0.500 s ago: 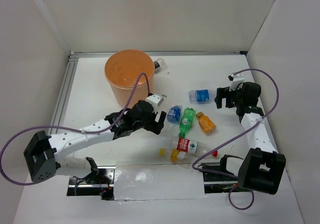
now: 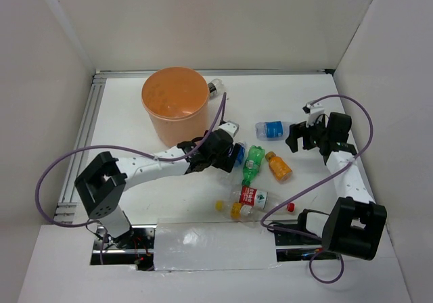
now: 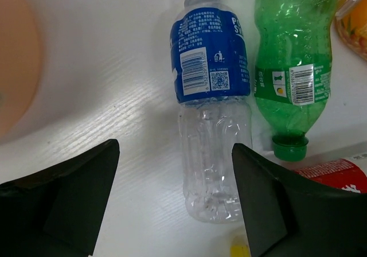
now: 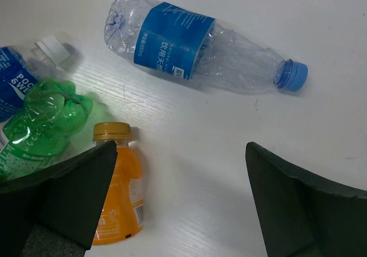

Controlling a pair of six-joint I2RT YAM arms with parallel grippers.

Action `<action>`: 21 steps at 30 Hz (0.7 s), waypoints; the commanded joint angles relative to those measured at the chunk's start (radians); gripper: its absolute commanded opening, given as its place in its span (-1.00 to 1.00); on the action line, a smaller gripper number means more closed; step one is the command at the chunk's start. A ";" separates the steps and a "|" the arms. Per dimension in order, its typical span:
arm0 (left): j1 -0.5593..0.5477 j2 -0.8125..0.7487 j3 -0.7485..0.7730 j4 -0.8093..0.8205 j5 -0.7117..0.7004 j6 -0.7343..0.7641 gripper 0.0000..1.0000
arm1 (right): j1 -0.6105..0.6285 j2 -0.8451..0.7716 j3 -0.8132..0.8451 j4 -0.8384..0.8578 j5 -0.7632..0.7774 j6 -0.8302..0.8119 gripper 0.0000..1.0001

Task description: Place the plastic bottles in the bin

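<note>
- Nearest the arm bases, a clear ribbed plastic bottle with a red label and red cap [image 2: 256, 197] lay on its side on the white table [image 2: 122, 127], touching a yellowish bottle [image 2: 234, 210].
- The left gripper [image 3: 175, 154] had its black wedge-shaped fingers spread wide, gripping nothing. A crumpled clear bottle with a blue label and white cap [image 3: 212, 113] lay flat between them. The top view showed one of these fingers beside the bottle.
- A crinkled translucent green bottle [image 3: 289, 67] lay just beside it, roughly parallel, its green cap towards the wrist camera.
- A squat orange bottle with an amber cap [image 4: 120, 194] lay near the green one; only the right wrist view showed its cap plainly.
- The right gripper [image 4: 180, 148] was likewise spread and empty. Beyond its fingertips, a clear dented bottle with a blue label and blue cap [image 4: 189, 45] lay alone on its side, table showing all round it.
- The round orange plastic bin [image 2: 174, 100], smooth and slightly tapered, stood upright at the far left. The left wrist view caught it only as an orange blur.
- A further clear bottle [image 2: 216, 86] lay just beside the bin's far side, seen only from the top.
- All bottles seen lay outside the bin.
- White walls [image 2: 223, 19] closed three sides, and a metal rail [image 2: 84, 134] ran along the left edge. The widest open stretch of table lay at the far right.
</note>
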State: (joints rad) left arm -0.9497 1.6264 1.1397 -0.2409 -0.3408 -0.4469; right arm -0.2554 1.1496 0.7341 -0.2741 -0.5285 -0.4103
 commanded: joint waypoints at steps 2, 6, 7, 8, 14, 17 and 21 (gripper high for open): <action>0.014 0.050 0.055 0.058 0.088 0.008 0.89 | -0.005 0.012 0.045 -0.005 -0.030 -0.010 1.00; 0.014 0.134 0.095 0.048 0.144 -0.001 0.91 | -0.005 0.052 0.064 -0.005 -0.008 -0.010 1.00; 0.014 0.171 0.095 0.048 0.155 -0.001 0.91 | -0.005 0.062 0.074 -0.005 -0.008 -0.010 1.00; 0.014 0.187 0.104 0.048 0.167 -0.001 0.80 | -0.005 0.062 0.083 0.010 -0.008 -0.010 1.00; 0.014 0.233 0.104 0.048 0.191 -0.010 -0.03 | -0.005 0.094 0.113 0.072 -0.131 -0.218 1.00; 0.014 0.233 0.104 0.048 0.191 0.001 -0.49 | -0.005 0.137 0.137 0.072 -0.243 -0.397 1.00; 0.014 0.144 0.169 -0.020 0.143 0.040 -0.87 | -0.005 0.234 0.233 0.004 -0.388 -0.684 1.00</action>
State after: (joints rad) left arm -0.9363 1.8385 1.2446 -0.2173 -0.1757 -0.4416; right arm -0.2562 1.3350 0.8730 -0.2619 -0.7628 -0.8108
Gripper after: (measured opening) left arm 0.455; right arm 0.999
